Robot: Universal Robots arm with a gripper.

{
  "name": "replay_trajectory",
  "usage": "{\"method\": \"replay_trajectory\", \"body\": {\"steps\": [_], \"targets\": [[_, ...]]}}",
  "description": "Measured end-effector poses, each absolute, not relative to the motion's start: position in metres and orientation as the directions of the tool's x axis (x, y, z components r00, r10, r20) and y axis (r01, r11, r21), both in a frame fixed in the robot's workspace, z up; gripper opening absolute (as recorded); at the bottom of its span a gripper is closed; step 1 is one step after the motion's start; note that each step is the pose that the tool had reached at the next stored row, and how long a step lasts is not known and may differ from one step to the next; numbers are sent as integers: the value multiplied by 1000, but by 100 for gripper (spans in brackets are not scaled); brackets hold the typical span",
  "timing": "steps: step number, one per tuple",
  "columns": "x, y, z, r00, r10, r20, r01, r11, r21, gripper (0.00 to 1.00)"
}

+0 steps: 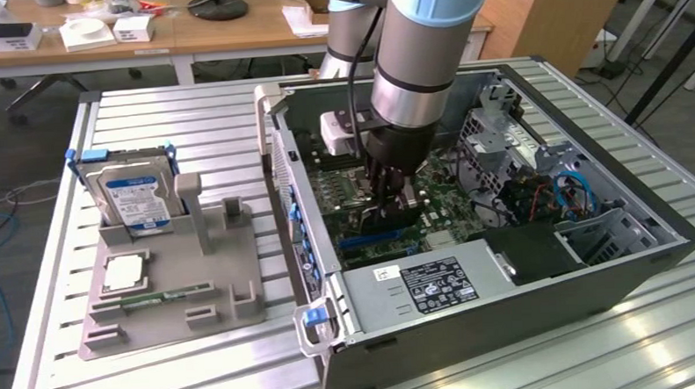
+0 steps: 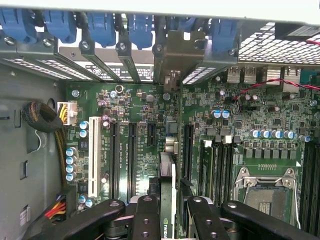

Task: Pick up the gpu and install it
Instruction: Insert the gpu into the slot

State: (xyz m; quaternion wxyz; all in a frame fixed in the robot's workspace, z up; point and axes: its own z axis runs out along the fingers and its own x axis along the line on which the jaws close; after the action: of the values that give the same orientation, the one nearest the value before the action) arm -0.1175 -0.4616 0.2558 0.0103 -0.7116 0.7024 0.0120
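Exterior view: arm (image 1: 417,42) reaches steeply down into the open case (image 1: 587,298), which lies on its side at the table's (image 1: 179,114) edge on the exterior view's right. The wrist is close to vertical, with the gripper (image 1: 389,188) over the middle of the motherboard (image 1: 448,212). The gpu (image 1: 384,217) hangs from it on edge, low inside the case and near the blue slot (image 1: 373,239). Whether the two touch, cannot tell. The fixture (image 1: 177,316) near the table's opposite edge carries the hard drive (image 1: 130,197), well apart from the gripper. Judgement: pickup is done and the install step is in hand, card at or just above the board. Wrist view: gripper (image 2: 170,215) mostly closed, black fingers (image 2: 145,215) clamped on the two faces of the gpu (image 2: 167,180), which shows edge-on with a green logo. The card runs away from the camera between the black slots (image 2: 132,150) toward the rear wall. Its pale bracket (image 2: 172,55) sits up at the row of blue clips (image 2: 100,25), in line with one rear opening. The contact edge is hidden under the card, so seated or not, cannot tell. The socket (image 2: 265,195) is off to one side, well clear of the card. Judgement: seating calls for the contact edge square over one slot, the bracket kept in its opening, and a straight push with no tilt. A skewed card would likely jam against the slot wall or the clips.
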Motion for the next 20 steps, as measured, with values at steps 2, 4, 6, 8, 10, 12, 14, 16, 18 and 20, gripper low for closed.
{"method": "replay_trajectory", "body": {"steps": [2,4,6,8,10,12,14,16,18,20], "targets": [[-117,-462,256,13,-999,-32,-1000,-13,2,26],[-117,-461,255,13,-999,-32,-1000,-13,2,26],[-117,-462,255,13,-999,-32,-1000,-13,2,26],[-117,-462,255,13,-999,-32,-1000,-13,2,26],[-117,-462,254,13,-999,-32,-1000,-13,2,26],[-117,-462,253,13,-999,-32,-1000,-13,2,26],[-117,-462,253,13,-999,-31,-1000,-13,2,26],[-117,-462,253,13,-999,-32,-1000,-13,2,26],[-117,-462,253,13,-999,-32,-1000,-13,2,26],[-117,-462,253,13,-999,-32,-1000,-13,2,26]]}}
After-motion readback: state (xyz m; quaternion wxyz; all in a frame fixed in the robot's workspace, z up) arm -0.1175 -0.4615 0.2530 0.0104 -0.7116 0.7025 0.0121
